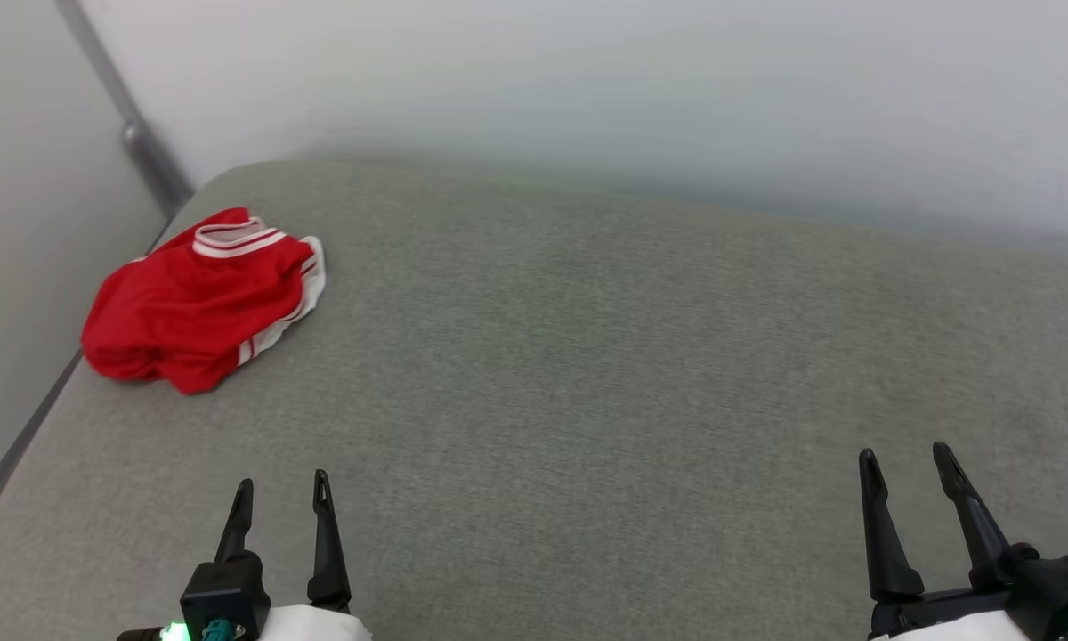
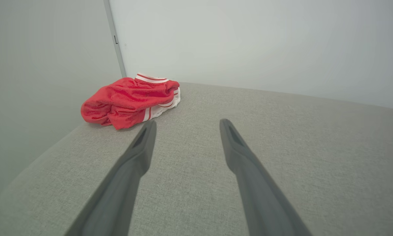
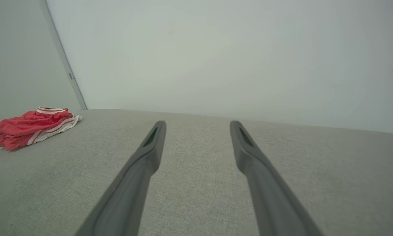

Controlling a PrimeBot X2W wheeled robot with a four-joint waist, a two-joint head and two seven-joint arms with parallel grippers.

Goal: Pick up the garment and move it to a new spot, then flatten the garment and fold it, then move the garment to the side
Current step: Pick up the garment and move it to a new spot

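The garment lies crumpled in a red heap at the far left corner of the grey padded surface, with white sleeve cloth and red-white striped trim showing at its right and top edges. Its letters and number are hidden in the folds. The left wrist view has the garment ahead and left of the fingers; the right wrist view has the garment far to the left. My left gripper is open near the front edge, well short of the heap. My right gripper is open at the front right, holding nothing.
Pale walls close off the back and left sides of the surface, meeting at a grey corner strip just behind the garment. The surface's rounded left edge runs close beside the heap.
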